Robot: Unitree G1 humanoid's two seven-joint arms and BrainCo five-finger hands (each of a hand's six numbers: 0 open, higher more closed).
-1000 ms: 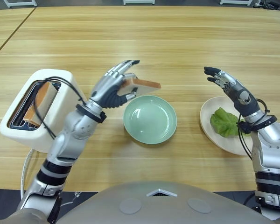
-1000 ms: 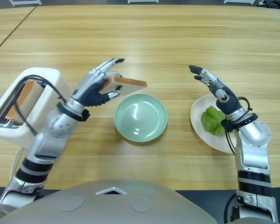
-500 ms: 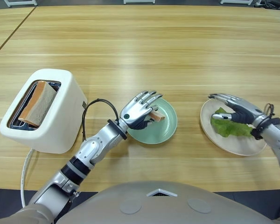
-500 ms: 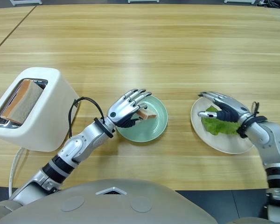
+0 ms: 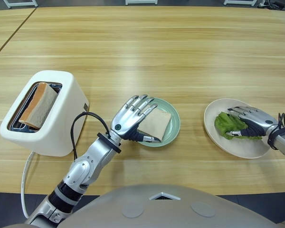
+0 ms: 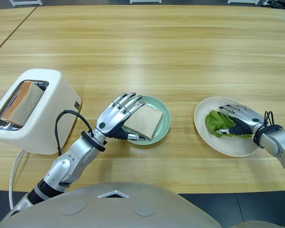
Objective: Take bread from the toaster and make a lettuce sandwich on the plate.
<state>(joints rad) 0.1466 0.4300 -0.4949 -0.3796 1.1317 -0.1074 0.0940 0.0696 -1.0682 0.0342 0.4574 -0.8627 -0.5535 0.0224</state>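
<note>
A slice of bread (image 5: 157, 124) lies flat on the green plate (image 5: 176, 127) at the table's middle. My left hand (image 5: 129, 118) rests over the plate's left rim, fingers spread above the slice's left edge and thumb along its near edge, not gripping it. A white toaster (image 5: 57, 128) stands at the left with a second slice (image 5: 38, 104) upright in its slot. On the right, a leaf of lettuce (image 6: 214, 123) lies on a cream plate (image 6: 228, 145). My right hand (image 6: 240, 118) is lying over the leaf's right side, fingers open.
The toaster's white cord (image 5: 25, 176) runs off the near table edge at the left. Bare wooden tabletop stretches behind both plates and between them.
My left hand has laid the bread flat on the green plate and spread its fingers. My right hand has dropped onto the lettuce, still open.
</note>
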